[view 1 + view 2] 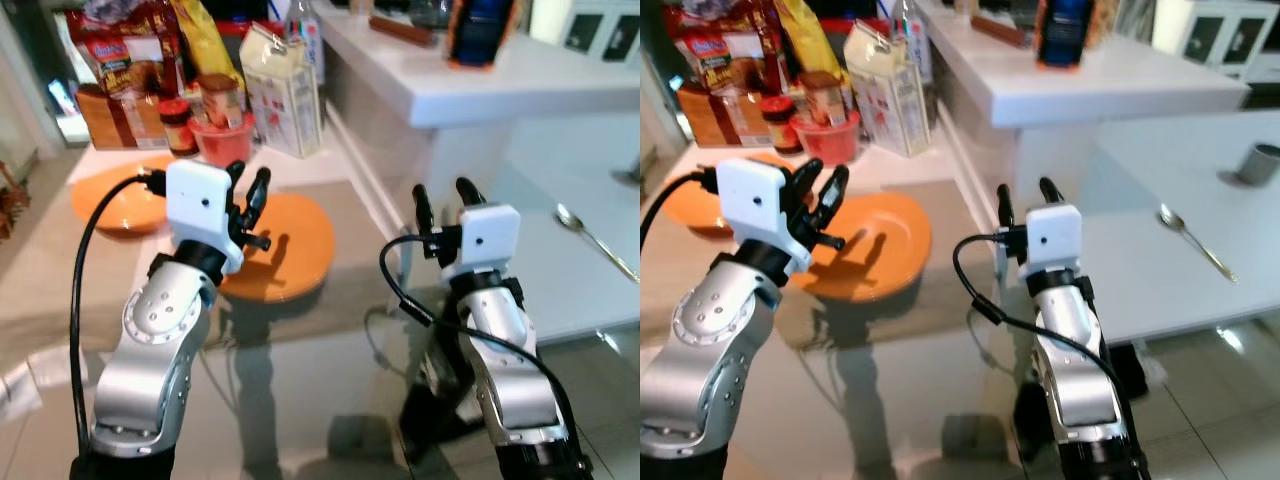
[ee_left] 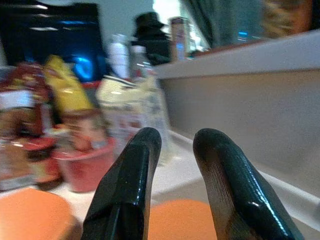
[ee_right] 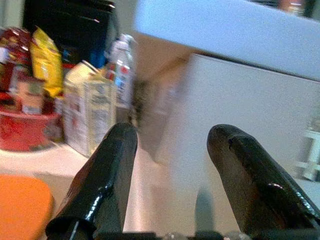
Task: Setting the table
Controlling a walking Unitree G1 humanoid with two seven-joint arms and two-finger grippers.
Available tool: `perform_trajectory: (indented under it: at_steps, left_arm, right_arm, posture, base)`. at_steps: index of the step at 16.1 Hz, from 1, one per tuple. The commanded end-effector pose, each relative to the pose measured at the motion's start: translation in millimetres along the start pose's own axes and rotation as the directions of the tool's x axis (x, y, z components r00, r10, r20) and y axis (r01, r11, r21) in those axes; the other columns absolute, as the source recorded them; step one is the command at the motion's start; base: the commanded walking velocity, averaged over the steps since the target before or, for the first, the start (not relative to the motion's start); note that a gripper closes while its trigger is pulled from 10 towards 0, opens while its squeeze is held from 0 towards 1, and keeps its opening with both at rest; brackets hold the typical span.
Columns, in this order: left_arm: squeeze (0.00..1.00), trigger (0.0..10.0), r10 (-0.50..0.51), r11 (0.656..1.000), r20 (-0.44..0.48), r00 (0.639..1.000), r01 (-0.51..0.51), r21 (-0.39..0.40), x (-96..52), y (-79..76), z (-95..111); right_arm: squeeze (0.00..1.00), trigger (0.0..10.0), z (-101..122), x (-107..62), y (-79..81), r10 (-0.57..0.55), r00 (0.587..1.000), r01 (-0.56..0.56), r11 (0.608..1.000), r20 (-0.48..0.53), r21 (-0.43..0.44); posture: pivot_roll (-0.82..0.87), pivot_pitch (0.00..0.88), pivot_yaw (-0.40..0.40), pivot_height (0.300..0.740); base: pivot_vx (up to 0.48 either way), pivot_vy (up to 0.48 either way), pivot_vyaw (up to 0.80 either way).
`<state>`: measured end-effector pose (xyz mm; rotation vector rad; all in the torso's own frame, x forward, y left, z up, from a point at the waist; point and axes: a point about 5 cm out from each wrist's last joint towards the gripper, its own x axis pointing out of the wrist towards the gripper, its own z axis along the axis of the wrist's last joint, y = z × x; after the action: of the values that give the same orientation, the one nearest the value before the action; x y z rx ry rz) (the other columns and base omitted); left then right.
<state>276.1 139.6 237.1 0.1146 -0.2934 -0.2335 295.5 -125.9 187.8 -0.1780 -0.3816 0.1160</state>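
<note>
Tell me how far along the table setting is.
Early. Done: a spoon lies on the white table. In hand: nothing; the left gripper hovers open over the near orange plate, the right gripper open beside it. Left: both orange plates, the second farther back.

white counter beside a glass table, tiled floor below.

No writing can be read: the print on the carton and on the snack bags beside it is too blurred.
</note>
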Motion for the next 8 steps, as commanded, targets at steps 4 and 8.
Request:
perform_trajectory:
  at_steps: [4,8]
  left_arm:
    - [0.00,10.0,0.050,0.997,0.018,0.999,-0.051,0.051,4.7,16.0,9.3]
    - [0.00,10.0,0.009,0.998,-0.046,0.999,-0.006,0.065,22.0,26.8,5.8]
  right_arm:
    - [0.00,10.0,3.4,0.9,13.0,0.052,0.998,-0.053,0.998,0.023,0.030]
    - [0.00,10.0,-2.9,0.1,20.1,0.099,0.995,-0.097,0.992,-0.022,0.079]
  posture:
    - [0.00,0.000,0.005,0.740]
    - [0.00,0.000,0.004,0.740]
  base:
    - [0.000,0.000,0.00]
    - [0.000,0.000,0.00]
